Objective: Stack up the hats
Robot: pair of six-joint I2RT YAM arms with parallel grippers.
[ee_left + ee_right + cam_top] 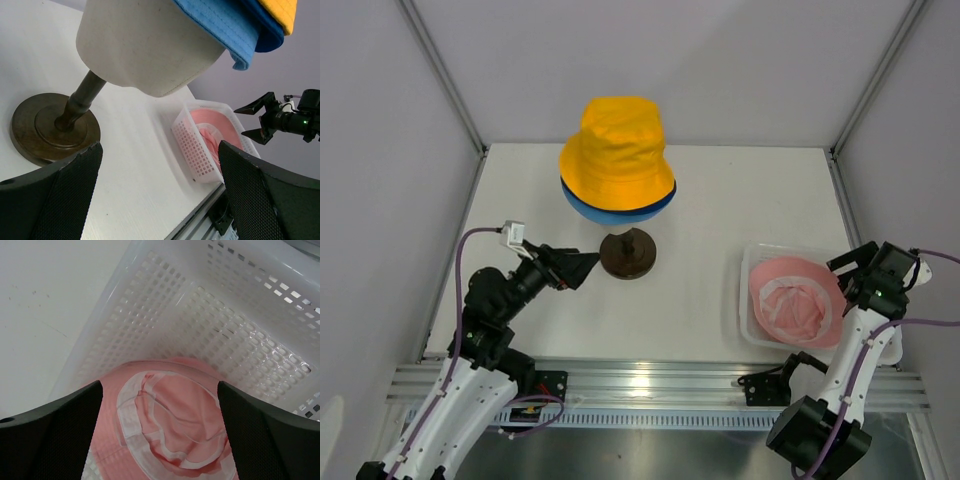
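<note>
A yellow hat (pixel 617 150) sits on top of a blue hat (pixel 620 208) on the cream mannequin head (pixel 145 50), whose dark round base (pixel 628 254) stands mid-table. A pink hat (pixel 796 300) lies upside down in the white mesh basket (pixel 750 262) at the right; it also shows in the right wrist view (pixel 170 420). My left gripper (pixel 582 268) is open and empty, just left of the base. My right gripper (pixel 850 275) is open and empty, above the basket's right side, over the pink hat. The dark navy hat is between the yellow hat and the blue one.
Grey walls enclose the table on three sides. A metal rail (pixel 650 385) runs along the near edge. The basket (pixel 200 145) sits near the front right corner.
</note>
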